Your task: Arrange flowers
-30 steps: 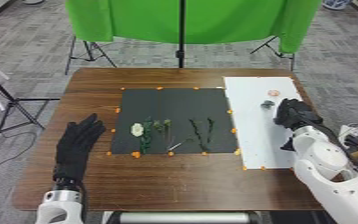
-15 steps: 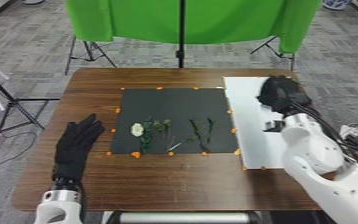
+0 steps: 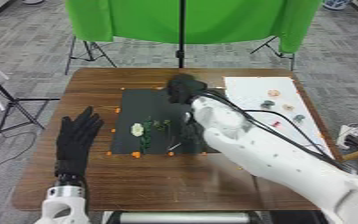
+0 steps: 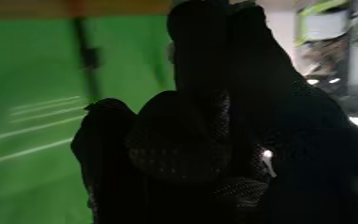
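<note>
Gently, pinch that likely fragile white flower (image 3: pixel 137 130) on the mat (image 3: pixel 138 102) by its stem (image 3: pixel 145 142), with left hand (image 3: pixel 75 137) spread beside the mat, right hand (image 3: pixel 183 88) at its far edge, hold impossible to tell.

"Where's the left hand (image 3: pixel 76 137)?"
"At the end of the left arm (image 3: pixel 63 206), pointing forward, its fingers straight and slightly spread."
"And the right arm (image 3: pixel 264 152)?"
"It slants forward and inward from the bottom right, wrist leading toward the middle, with the right hand (image 3: pixel 185 88) farther forward than the left."
</note>
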